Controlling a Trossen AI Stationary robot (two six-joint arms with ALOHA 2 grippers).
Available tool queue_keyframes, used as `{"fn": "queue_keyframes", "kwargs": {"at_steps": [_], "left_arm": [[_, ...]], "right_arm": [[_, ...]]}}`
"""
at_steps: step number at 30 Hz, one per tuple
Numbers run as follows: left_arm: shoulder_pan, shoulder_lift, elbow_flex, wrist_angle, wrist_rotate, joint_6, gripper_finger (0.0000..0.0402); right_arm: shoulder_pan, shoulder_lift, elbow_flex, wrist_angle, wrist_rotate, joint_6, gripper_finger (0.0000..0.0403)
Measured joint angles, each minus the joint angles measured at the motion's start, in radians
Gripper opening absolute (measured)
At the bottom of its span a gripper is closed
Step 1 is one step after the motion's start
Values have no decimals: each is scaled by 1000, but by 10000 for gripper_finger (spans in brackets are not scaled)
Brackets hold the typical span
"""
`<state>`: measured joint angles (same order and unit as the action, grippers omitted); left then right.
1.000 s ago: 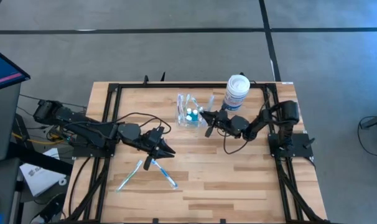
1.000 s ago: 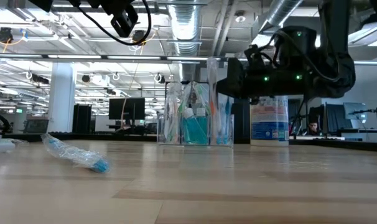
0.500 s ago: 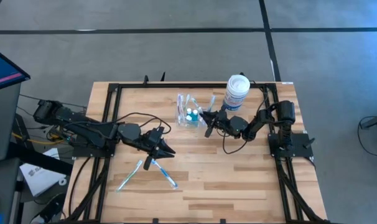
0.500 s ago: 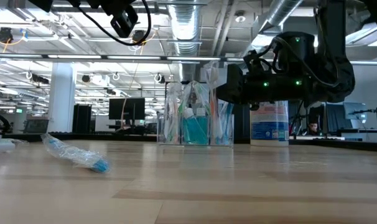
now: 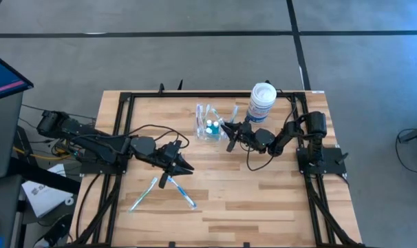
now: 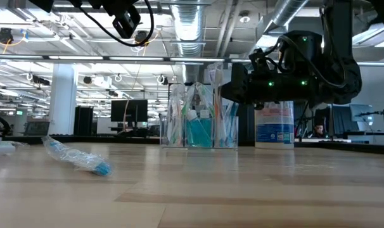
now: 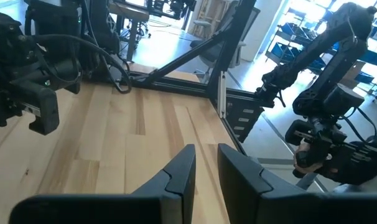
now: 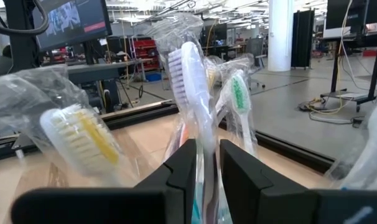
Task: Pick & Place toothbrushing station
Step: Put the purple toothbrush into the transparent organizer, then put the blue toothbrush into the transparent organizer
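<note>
On the wooden table (image 5: 263,200), the toothbrushing station (image 5: 208,124) stands far of centre, left of the white jar (image 5: 261,102). The right gripper (image 5: 228,134), jaws narrowly apart, straddles a wrapped toothbrush (image 8: 193,81) at the station's right side. Likely a release; next, lift clear. The left gripper (image 5: 184,167) hovers near-left, jaws narrow and empty.

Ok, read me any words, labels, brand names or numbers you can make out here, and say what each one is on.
No text can be read.
White jar: blue label with print, too blurred to read.
Monitor in the room behind: an image on screen, no legible words.
Wrapped toothbrushes: no print visible.
</note>
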<state>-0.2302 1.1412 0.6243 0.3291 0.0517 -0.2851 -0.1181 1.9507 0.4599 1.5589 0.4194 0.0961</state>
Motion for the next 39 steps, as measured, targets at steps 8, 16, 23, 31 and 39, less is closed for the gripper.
{"fn": "queue_keyframes", "kwargs": {"at_steps": [8,16,23,31,39], "left_arm": [[0,0,0,-5,0,0,63],[0,0,0,-8,0,0,63],[0,0,0,-7,0,0,63],[0,0,0,-7,0,0,63],[0,0,0,-52,37,-4,63]], "right_arm": [[0,-17,-4,-5,1,-20,64],[-10,-157,-80,-63,4,-20,64],[1,-290,-124,-154,-3,-47,83],[17,-423,-124,-328,-3,-59,156],[73,-546,-124,-413,-3,-96,188]]}}
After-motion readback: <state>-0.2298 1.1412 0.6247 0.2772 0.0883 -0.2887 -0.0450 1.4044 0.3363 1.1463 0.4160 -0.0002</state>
